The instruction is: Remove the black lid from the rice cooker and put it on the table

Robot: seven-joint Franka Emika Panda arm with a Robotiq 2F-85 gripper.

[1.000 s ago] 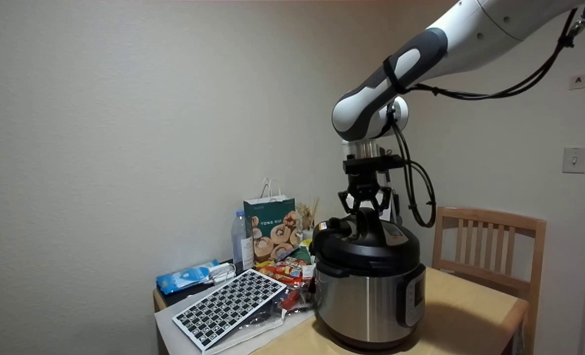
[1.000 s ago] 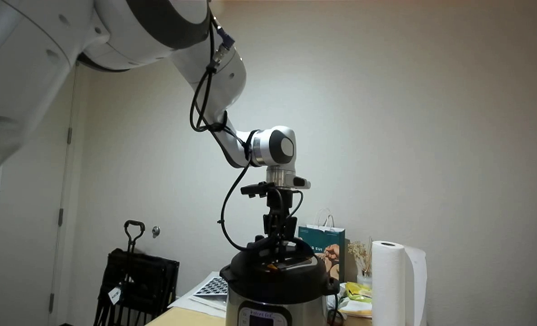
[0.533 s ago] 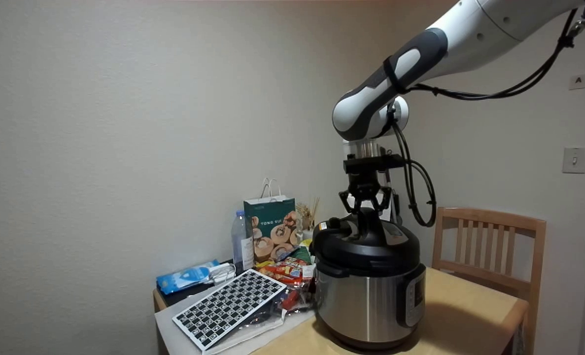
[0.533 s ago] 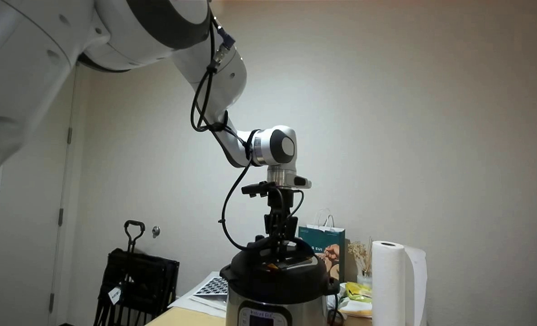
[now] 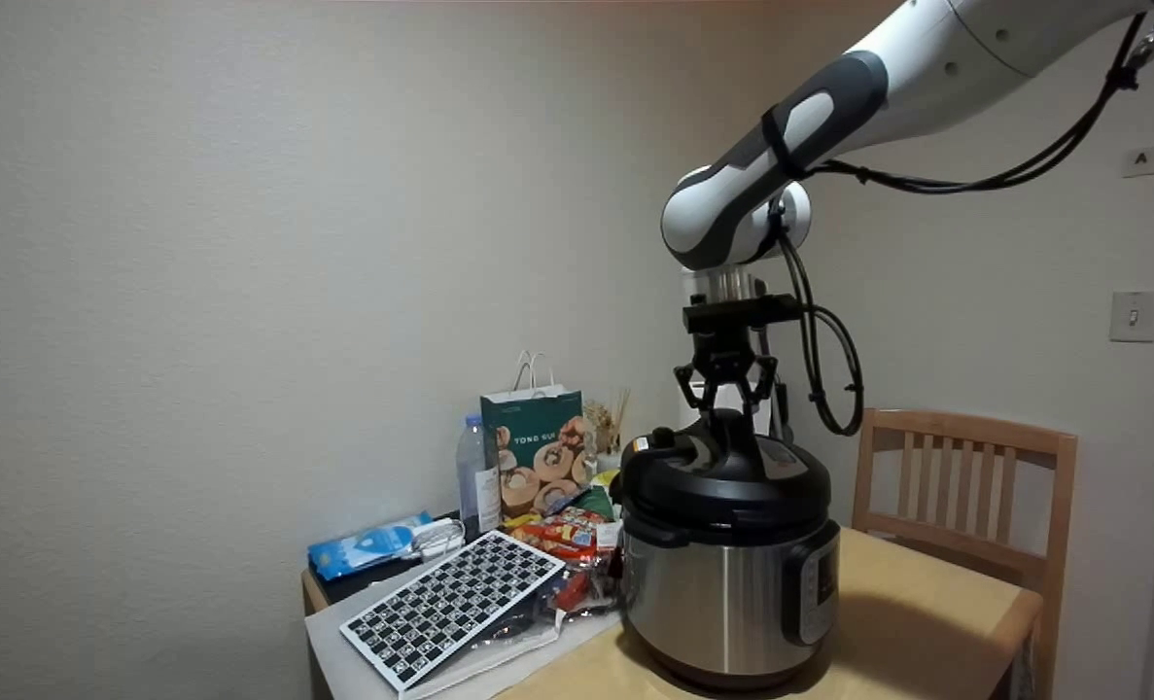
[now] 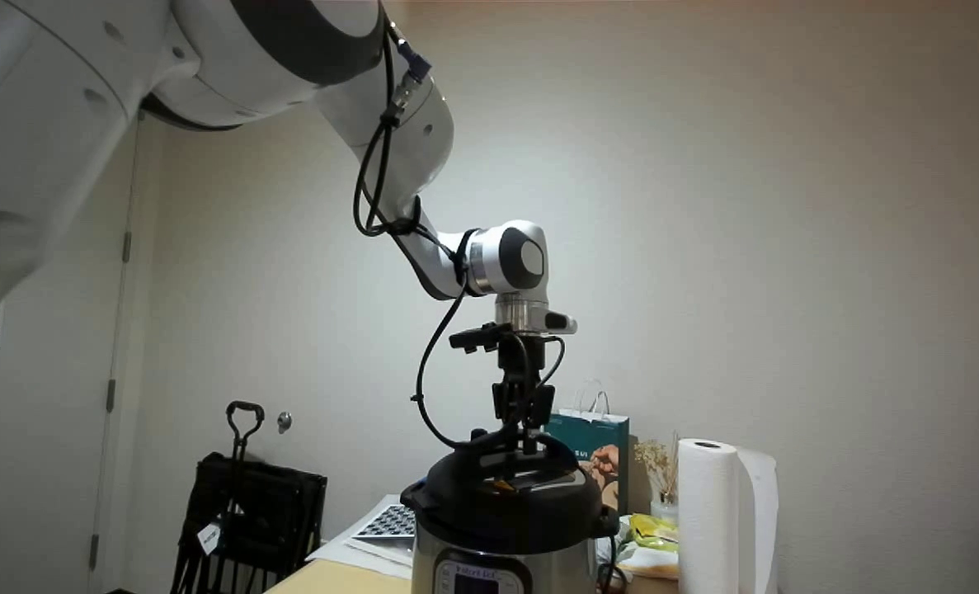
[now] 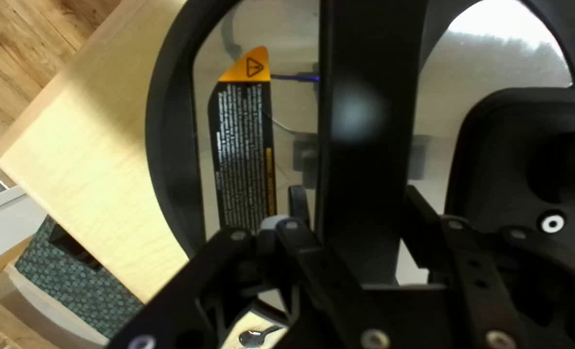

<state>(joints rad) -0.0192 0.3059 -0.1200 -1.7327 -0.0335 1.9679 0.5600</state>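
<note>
Your hand (image 5: pixel 728 403) points down, fingers (image 7: pixel 298 203) astride the handle (image 7: pixel 369 145) of the black lid (image 5: pixel 732 501); whether they grip it, you cannot tell. The lid tops the rice cooker (image 5: pixel 717 603), beneath the hand. Below spreads the light wooden surface (image 5: pixel 912 603). In an exterior view, a checkered board (image 5: pixel 455 611) and green paper bag (image 5: pixel 538 452) sit left of the hand, a wooden chair (image 5: pixel 965 426) to its right, before pale walls (image 5: pixel 246 194).

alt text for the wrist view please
The gripper straddles the handle of the black lid, seen from above; whether it grips is unclear. Left of the handle is an orange-topped warning label; beyond the lid, at left, are the tan table and wood floor.
</note>
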